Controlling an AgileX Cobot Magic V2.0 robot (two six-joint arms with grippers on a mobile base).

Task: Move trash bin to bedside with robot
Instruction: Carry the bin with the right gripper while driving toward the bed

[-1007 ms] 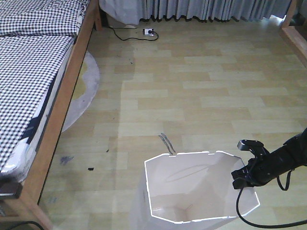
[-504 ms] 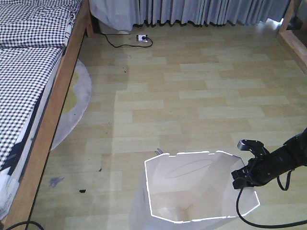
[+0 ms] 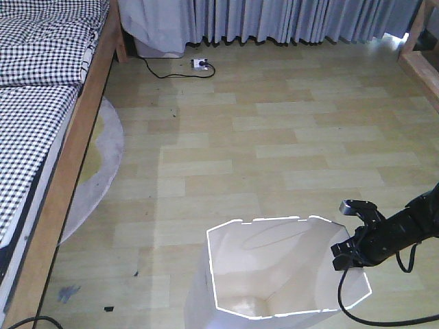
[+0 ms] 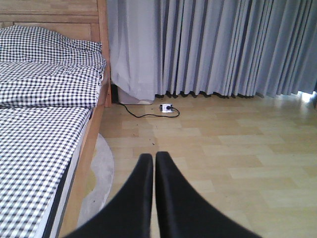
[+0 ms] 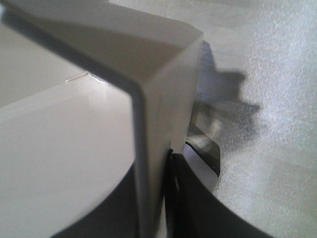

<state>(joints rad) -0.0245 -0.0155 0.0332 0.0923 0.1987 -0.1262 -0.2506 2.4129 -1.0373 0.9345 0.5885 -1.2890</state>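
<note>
1. In the front view, we see the white thin-walled plastic trash bin [image 3: 274,274] with an angular rim. It is held over the pale wood-plank floor [image 3: 274,137] at bottom centre. It is apart from the bed [image 3: 58,192], which has a light brown wooden frame and black-and-white checked bedding, and bare floor lies between them. The slim black right gripper [image 3: 341,255] sits at the bin's right rim. A round grey rug [image 3: 103,157] shows beside the bed frame, and a white power strip [image 3: 199,64] lies before the grey curtains [image 3: 288,17].
2. From the left wrist, we see the left gripper [image 4: 154,163] with its black fingers pressed together and nothing between them. The bed [image 4: 44,129] is on the left.
3. From the right wrist, we find the right gripper [image 5: 154,198] pinched on the trash bin [image 5: 74,139] wall, with one finger inside and one outside.
</note>
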